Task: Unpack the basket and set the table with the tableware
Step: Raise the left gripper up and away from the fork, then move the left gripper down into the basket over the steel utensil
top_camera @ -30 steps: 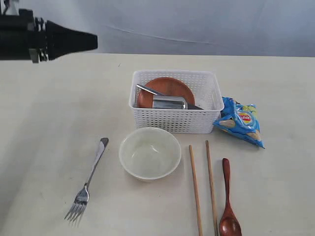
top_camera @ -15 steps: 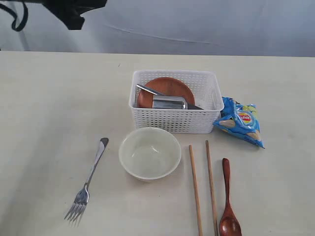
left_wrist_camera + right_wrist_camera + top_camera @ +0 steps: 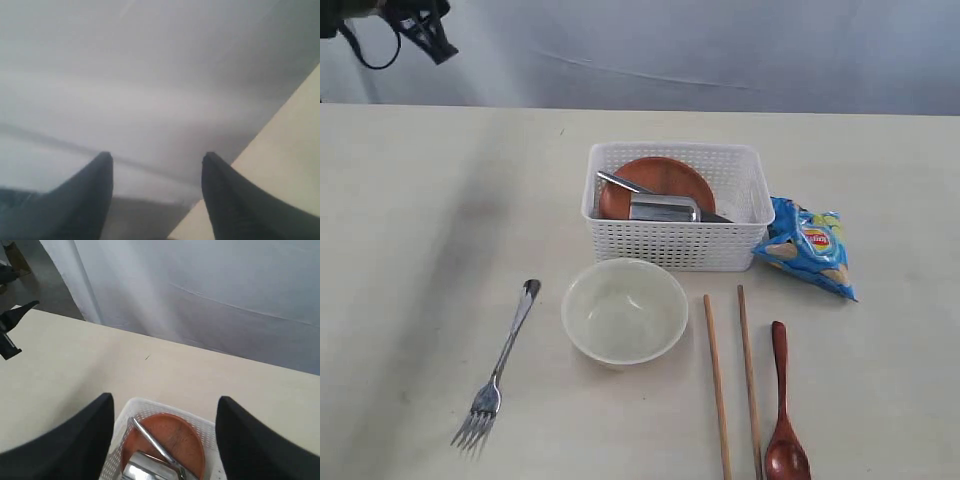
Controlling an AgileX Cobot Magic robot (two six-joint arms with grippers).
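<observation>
The white basket (image 3: 675, 245) stands at the middle of the table (image 3: 420, 220). It holds a reddish-brown plate (image 3: 665, 177), a steel cup (image 3: 663, 209) and a knife (image 3: 618, 184). In front of it lie the cream bowl (image 3: 625, 310), a fork (image 3: 502, 362), two chopsticks (image 3: 717, 385) and a dark wooden spoon (image 3: 783, 405). My left gripper (image 3: 432, 40) hangs high at the far left corner; its fingers (image 3: 156, 157) stand open and empty. My right gripper (image 3: 165, 399) is open above the basket (image 3: 116, 440), with the plate (image 3: 180, 442) and knife (image 3: 150, 437) below it.
A blue chips bag (image 3: 807, 245) lies against the basket's right side. A grey backdrop (image 3: 720, 50) closes off the table's far edge. Bare tabletop stretches to the left of the fork and behind the basket.
The left arm has pulled back from over the far left of the table into the top left corner. Nothing on the table has moved.
</observation>
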